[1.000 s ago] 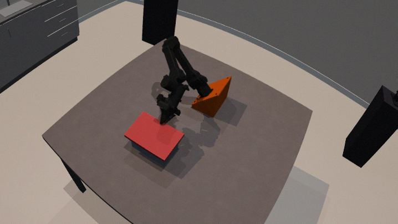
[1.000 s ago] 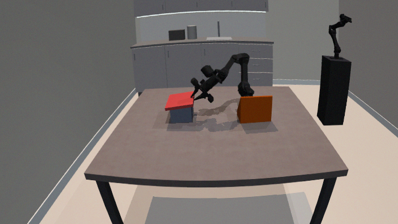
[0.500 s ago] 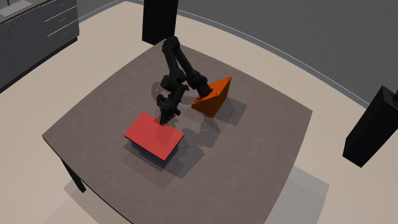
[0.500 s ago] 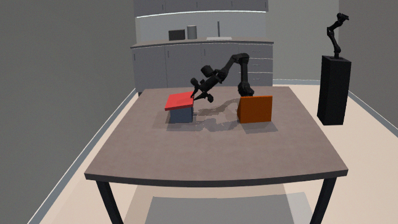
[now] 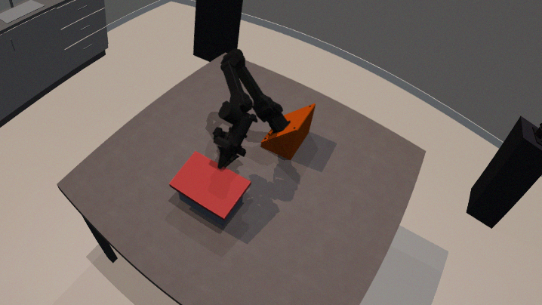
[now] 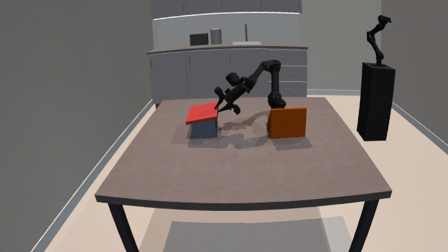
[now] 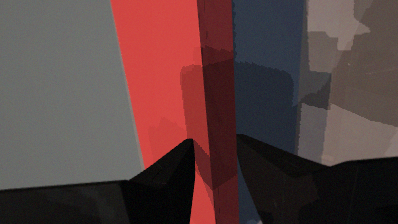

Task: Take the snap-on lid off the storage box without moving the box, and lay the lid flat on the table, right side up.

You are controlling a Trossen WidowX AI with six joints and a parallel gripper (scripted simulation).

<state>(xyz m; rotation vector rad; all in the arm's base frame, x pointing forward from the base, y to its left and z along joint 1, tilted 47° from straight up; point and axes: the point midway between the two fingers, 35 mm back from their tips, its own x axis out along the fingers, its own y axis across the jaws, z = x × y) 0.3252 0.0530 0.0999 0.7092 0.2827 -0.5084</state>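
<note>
On the grey-brown table, the tilted flat red lid is gripped edge-on by the black gripper, presumably for prying off the blue box

orange wedge (bulky) blocking one side, open air above red lid

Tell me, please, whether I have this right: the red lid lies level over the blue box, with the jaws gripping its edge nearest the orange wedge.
Not quite: the red lid is tilted, its edge at the jaws higher than its far edge, as the exterior view shows. The rest of your statement stands.
</note>
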